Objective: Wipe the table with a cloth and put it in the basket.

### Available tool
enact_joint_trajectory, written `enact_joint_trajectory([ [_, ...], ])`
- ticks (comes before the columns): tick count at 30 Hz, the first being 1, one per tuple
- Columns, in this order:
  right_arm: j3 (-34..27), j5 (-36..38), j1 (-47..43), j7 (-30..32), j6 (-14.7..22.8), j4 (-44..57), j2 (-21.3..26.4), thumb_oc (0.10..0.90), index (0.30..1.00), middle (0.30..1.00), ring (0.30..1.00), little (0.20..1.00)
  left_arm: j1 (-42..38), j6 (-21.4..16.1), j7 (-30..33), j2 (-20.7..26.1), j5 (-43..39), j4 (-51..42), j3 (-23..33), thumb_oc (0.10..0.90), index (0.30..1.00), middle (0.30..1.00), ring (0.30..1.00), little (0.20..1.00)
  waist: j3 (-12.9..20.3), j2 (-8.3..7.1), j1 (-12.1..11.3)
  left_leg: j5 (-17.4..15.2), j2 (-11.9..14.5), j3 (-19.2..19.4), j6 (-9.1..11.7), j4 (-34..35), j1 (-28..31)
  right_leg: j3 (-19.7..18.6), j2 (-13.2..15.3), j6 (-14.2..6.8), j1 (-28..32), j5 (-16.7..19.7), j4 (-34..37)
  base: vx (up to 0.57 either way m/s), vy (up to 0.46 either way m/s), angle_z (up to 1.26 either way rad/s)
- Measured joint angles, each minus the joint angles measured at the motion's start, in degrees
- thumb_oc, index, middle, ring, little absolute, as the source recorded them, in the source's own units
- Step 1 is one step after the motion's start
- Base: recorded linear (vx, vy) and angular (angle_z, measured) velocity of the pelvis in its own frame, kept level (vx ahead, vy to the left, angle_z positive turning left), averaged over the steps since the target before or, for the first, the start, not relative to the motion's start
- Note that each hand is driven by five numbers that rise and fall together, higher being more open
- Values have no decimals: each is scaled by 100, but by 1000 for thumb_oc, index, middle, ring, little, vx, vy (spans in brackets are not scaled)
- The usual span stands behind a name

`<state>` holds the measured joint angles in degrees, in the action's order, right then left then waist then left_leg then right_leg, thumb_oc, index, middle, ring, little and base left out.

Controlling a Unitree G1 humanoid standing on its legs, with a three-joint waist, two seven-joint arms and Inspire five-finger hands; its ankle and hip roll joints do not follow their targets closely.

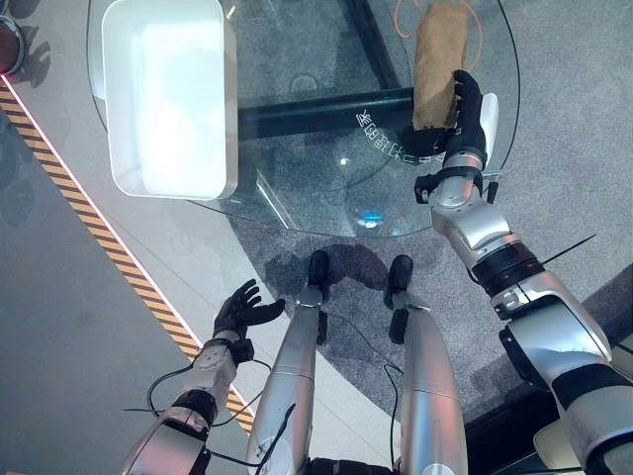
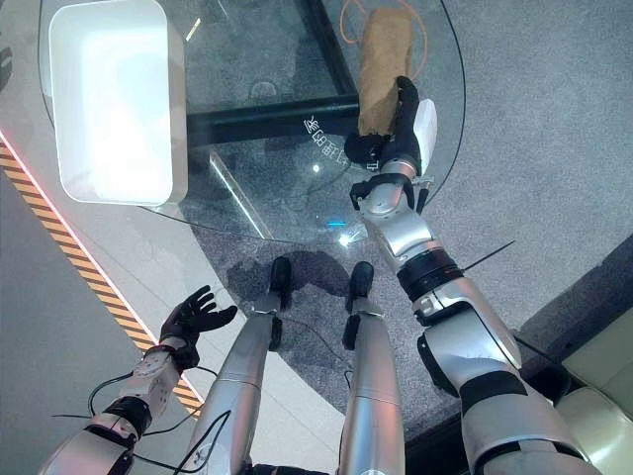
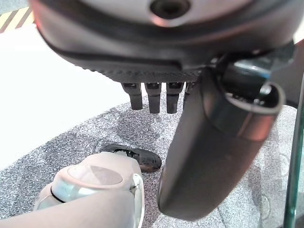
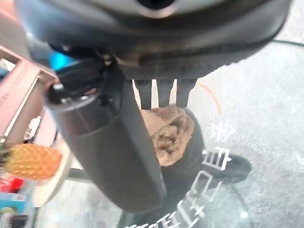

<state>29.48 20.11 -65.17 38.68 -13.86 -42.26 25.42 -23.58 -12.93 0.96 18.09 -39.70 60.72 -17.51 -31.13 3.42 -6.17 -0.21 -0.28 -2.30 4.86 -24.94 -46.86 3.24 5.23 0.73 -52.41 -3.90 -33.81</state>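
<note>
A brown cloth [image 1: 435, 59] lies in a long strip on the round glass table [image 1: 316, 168], near its far right edge. My right hand [image 1: 467, 114] is at the cloth's near right side, tilted, with its fingers open; the right wrist view shows those fingers [image 4: 164, 92] reaching toward the cloth [image 4: 166, 133]. A white basket [image 1: 226, 109] with rounded corners stands on the table's left part, well apart from the cloth. My left hand [image 1: 242, 312] hangs low beside the table's near edge, fingers [image 3: 154, 97] spread and holding nothing.
A thin orange cord [image 1: 401, 20] loops by the cloth's far end. A dark beam [image 1: 316, 109] runs under the glass. Yellow-and-black striped tape [image 1: 99, 237] crosses the floor on the left. A pineapple [image 4: 28, 161] appears in the right wrist view.
</note>
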Motion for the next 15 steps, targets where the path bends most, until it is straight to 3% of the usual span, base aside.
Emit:
enact_joint_trajectory([
  [15, 141, -217, -299, 51, -51, -529, 5, 800, 900, 900, 900, 900, 32, 6, -11, -2, -4, -15, -230, 800, 900, 900, 900, 900, 3, 134, -33, 101, -24, -65, 10, 88, -12, 110, 61, 13, 1, 8, -5, 4, 0, 2],
])
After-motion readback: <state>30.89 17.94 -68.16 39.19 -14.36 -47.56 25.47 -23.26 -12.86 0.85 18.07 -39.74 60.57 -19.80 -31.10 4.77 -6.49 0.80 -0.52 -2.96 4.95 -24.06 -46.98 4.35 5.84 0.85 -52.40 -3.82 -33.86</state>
